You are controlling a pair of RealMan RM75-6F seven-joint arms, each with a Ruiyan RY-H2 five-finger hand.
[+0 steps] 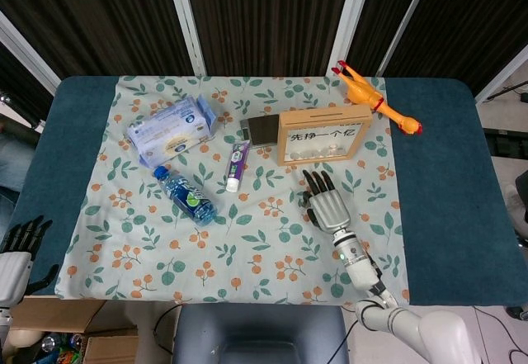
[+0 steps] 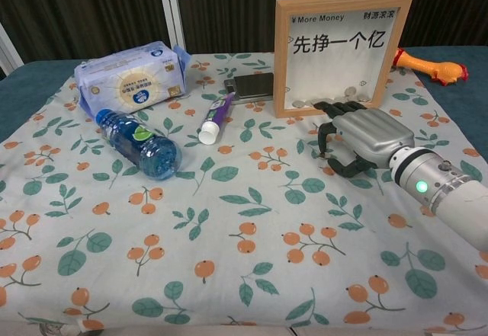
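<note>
Chest view shows the right robot hand (image 2: 364,132) palm down over the patterned cloth (image 2: 229,222), fingers curled toward the cloth and grasping nothing that can be seen. Just beyond its fingertips (image 2: 329,110) stands the wooden coin frame (image 2: 341,50), upright, with a few coins (image 2: 351,92) lying behind the glass at its foot. A small round thing, perhaps a coin, seems to lie under the palm; it is too small to be sure.

To work well here, my judgement is that the fingers should close low and slowly against the cloth, since a flat piece slips easily and the frame stands close enough to be knocked backward.

Left of the right robot hand lie a toothpaste tube (image 2: 213,119) and a blue water bottle (image 2: 137,143) on its side; further off are a dark flat box (image 2: 253,87) and a pack of tissues (image 2: 131,75). A rubber chicken (image 2: 427,65) lies to its right, behind the frame. None of these blocks the reach.

In the head view the left robot hand (image 1: 18,252) is held over the table's near left corner, fingers loosely apart, released.
</note>
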